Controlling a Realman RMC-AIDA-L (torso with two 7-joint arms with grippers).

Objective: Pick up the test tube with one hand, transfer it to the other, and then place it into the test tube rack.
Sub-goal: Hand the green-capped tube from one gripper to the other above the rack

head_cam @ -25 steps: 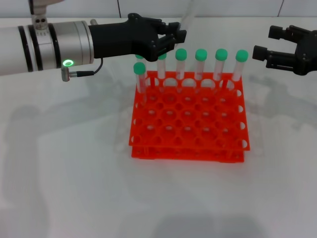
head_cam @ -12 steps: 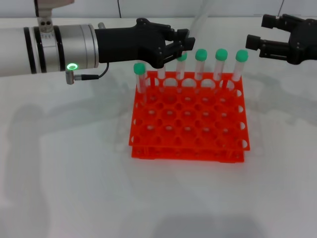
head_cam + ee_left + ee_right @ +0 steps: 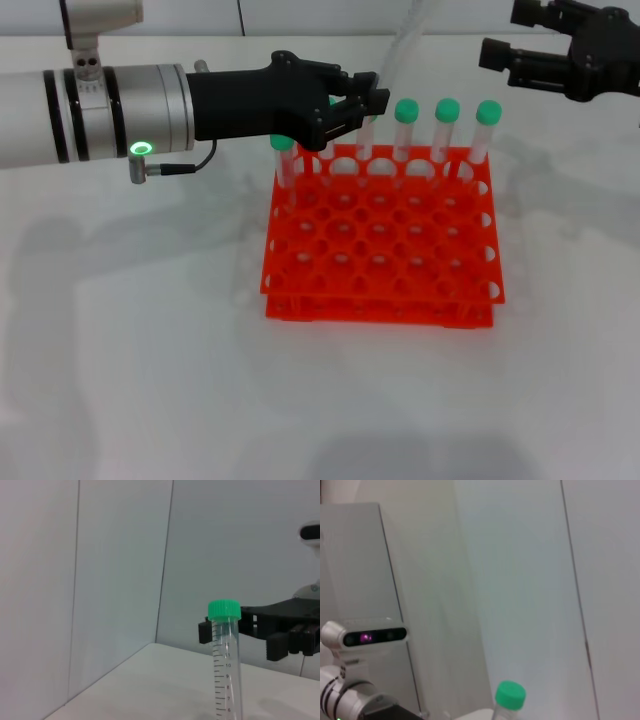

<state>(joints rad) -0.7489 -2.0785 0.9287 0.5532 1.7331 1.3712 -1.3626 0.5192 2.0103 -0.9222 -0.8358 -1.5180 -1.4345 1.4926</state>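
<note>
Nearest to me is plain white table (image 3: 150, 360), then the orange-red test tube rack (image 3: 380, 250) sitting flat on it, a bit right of centre. The near rows of holes are vacant. The green-capped tubes (image 3: 447, 108) stand upright along the rack's far row, plus one (image 3: 283, 143) at the left edge one row nearer. My left gripper (image 3: 365, 100) reaches in from the left, right over the far-left part of the rack, just above those caps. Its fingers are pinched together on the test tube (image 3: 402, 48), whose clear body slants up and away to the right out of the fingertips (I can't see its capped end, it is past the top edge of the head view). Further off, at the far right and higher than the rack, my right gripper (image 3: 505, 32) hangs in the air with its fingers spread and nothing between them. It points back toward the left one, well apart from the held tube. From the left wrist camera I see one upright capped tube (image 3: 224, 630) close by, with the right gripper's black fingers (image 3: 280, 630) beyond it; I can't tell which tube that one is.
</note>
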